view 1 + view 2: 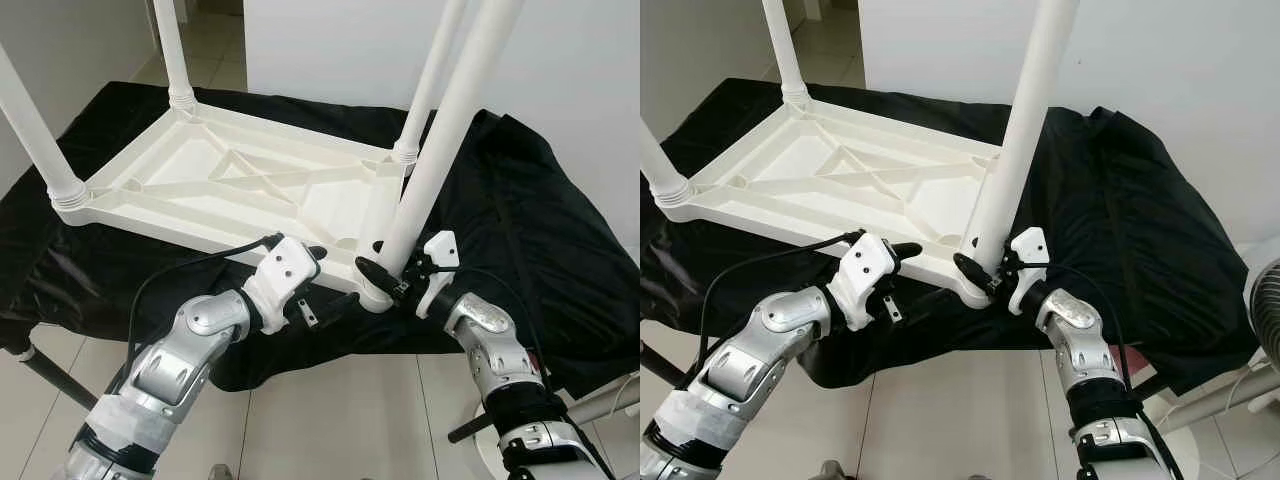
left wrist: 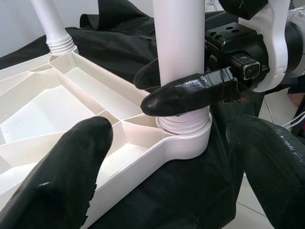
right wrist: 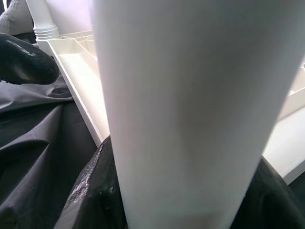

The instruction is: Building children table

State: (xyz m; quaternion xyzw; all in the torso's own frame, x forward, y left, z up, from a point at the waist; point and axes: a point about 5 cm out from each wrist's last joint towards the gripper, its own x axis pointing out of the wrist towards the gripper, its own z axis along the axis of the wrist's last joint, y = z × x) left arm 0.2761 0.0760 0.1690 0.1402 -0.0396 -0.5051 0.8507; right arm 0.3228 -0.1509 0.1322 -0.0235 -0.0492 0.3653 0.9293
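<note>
White walls and pale floor tiles (image 1: 330, 420) surrounded a low surface draped in black cloth (image 1: 520, 230). Left eye view: white plastic table top (image 1: 230, 185) lay upside down on the cloth, ribbed underside up, legs standing in the corner sockets. Far-left leg (image 1: 175, 50), near-left leg (image 1: 35, 130) and far-right leg (image 1: 430, 75) stood upright. Near-right leg (image 1: 445, 150) leaned a little, its base in the near-right corner socket (image 1: 375, 295). Right gripper (image 1: 385, 275) sat at that leg's base, black fingers one on each side of the tube, pinching it. Left gripper (image 1: 318, 285) hung just beside the table's near edge, close to the same corner, holding nothing.

Right eye view: same layout. Left gripper (image 1: 902, 272) was near the near edge, one finger tip up by the rim. Right gripper (image 1: 978, 272) clamped the leaning leg (image 1: 1025, 120) just above the socket. A round grey fan-like edge (image 1: 1265, 310) showed at the far right, identity unclear.

Left wrist view: two black fingers (image 2: 62, 176) were spread wide apart, empty, straddling the table corner (image 2: 186, 145) from a short way off. Right gripper's fingertips (image 2: 190, 93) wrapped the leg (image 2: 178, 52) above its threaded collar.

Right wrist view: white leg (image 3: 190, 109) sat very close between the right gripper's black fingers (image 3: 90, 191), touching both. Left gripper's finger (image 3: 24, 59) showed by the table edge (image 3: 81, 90).
</note>
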